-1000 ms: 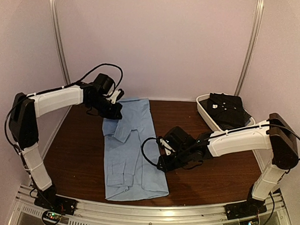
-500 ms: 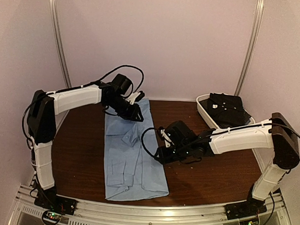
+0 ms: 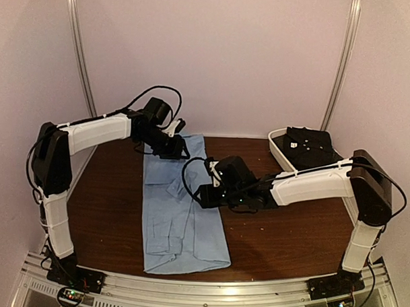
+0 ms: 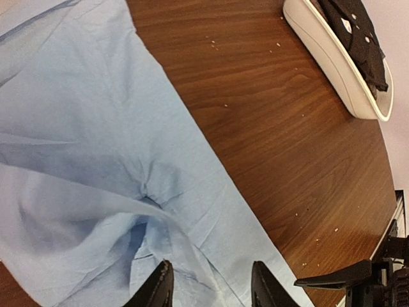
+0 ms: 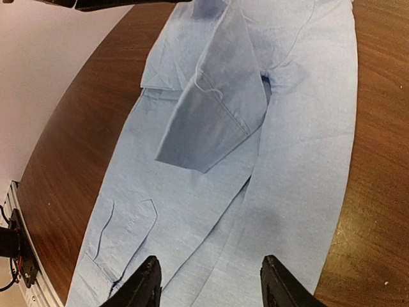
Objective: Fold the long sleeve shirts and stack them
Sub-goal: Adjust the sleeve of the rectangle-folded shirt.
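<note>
top view, shirt: the blue shirt lies flat as a long strip on the table, left of middle, running from the far side almost to the near edge.
top view, left gripper: the left gripper is over the shirt's far end, close to its right edge.
top view, right gripper: the right gripper is at the shirt's right edge, about midway along it.
top view, room: there is bare wood left of the shirt and a wider stretch to its right. the white tub with a dark garment in it sits in the far right corner, well apart from the shirt.
left wrist, jaws: the fingers stand apart with nothing between them, above creased blue cloth.
left wrist, edges: the shirt's edge runs diagonally, and bare wood reaches from it to the tub.
right wrist, jaws: the fingers are spread and grip nothing, above the shirt.
right wrist, edges: a sleeve lies folded across the body, cuff end resting on the cloth. wood shows on both sides.
</note>
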Action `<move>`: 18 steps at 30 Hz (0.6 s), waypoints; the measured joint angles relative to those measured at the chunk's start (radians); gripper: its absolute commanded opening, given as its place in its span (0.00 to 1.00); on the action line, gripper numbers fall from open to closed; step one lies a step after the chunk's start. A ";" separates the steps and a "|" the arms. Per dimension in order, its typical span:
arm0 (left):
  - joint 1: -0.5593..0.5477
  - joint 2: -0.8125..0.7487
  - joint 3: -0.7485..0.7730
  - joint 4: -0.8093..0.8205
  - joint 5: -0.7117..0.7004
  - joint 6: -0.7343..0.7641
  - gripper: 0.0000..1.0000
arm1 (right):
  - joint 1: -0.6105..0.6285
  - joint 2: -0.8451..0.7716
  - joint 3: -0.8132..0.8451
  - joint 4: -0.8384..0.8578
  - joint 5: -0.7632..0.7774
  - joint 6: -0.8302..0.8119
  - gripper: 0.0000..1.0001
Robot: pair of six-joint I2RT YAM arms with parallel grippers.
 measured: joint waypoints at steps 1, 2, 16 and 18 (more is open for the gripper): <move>0.013 -0.014 -0.013 0.005 -0.005 -0.008 0.43 | 0.000 0.000 0.002 0.016 0.004 -0.001 0.56; 0.026 -0.032 -0.027 0.008 -0.012 -0.016 0.43 | 0.001 0.001 0.004 0.027 0.008 -0.002 0.57; 0.183 -0.326 -0.288 0.075 -0.109 -0.108 0.43 | 0.040 0.248 0.389 -0.051 0.080 -0.021 0.56; 0.198 -0.354 -0.333 0.081 -0.117 -0.112 0.43 | 0.034 0.299 0.440 -0.091 0.092 -0.013 0.55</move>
